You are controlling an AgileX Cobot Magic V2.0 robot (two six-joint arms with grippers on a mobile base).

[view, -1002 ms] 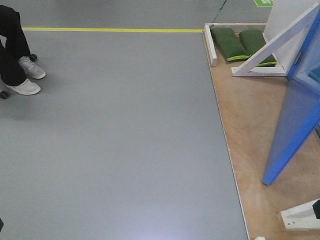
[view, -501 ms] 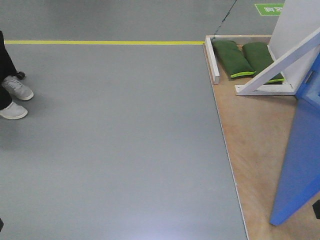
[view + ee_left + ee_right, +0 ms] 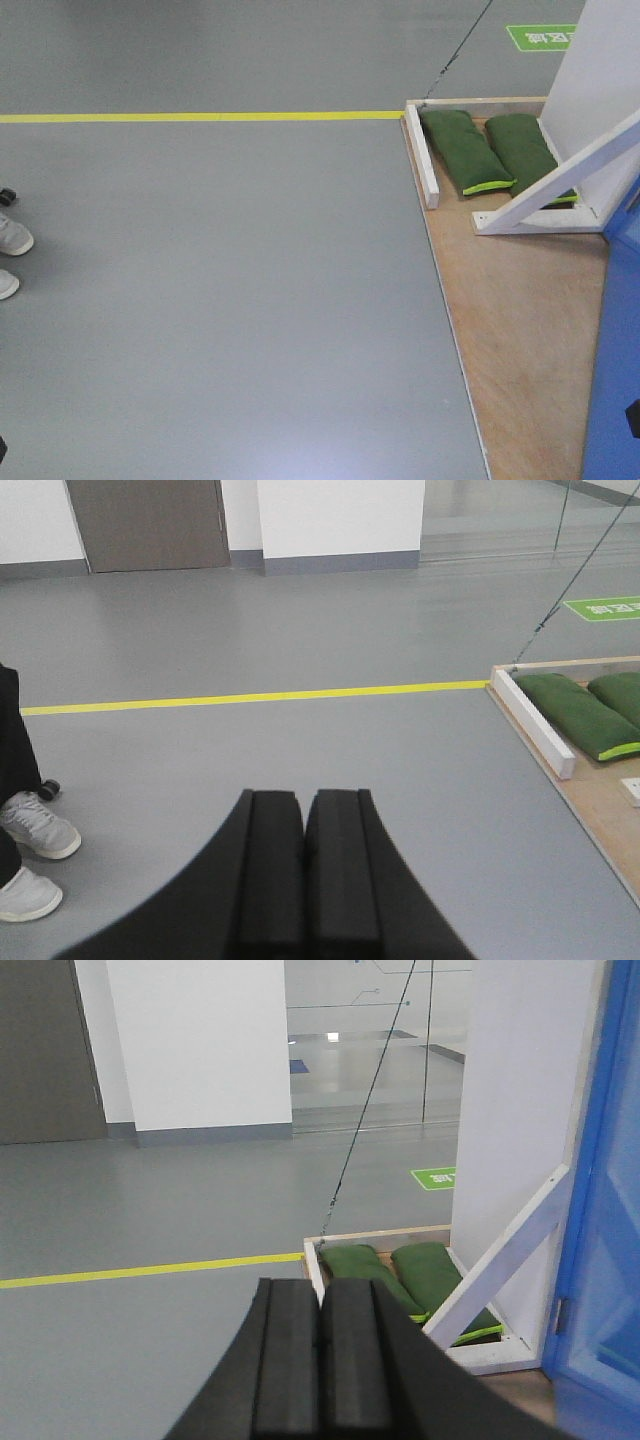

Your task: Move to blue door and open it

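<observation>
Grey floor (image 3: pixel 220 300) is filling front view; blue door (image 3: pixel 615 380) is standing upright at far rt edge, so right gripper (image 3: pixel 320 1360) is sitting nearer vs left gripper (image 3: pixel 303 870). Both are sitting fully closed, w/ nothing held.

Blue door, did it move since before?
Cannot tell. The door slid right, but the green bags and yellow line slid down too, so the whole view likely shifted.

The left matte-black padded end effector (image 3: pixel 304 810) fills the bottom centre of its wrist view, jaws pressed flat together, gripping nothing. The right matte-black padded end effector (image 3: pixel 320 1300) sits likewise at bottom centre, jaws closed, empty.
</observation>
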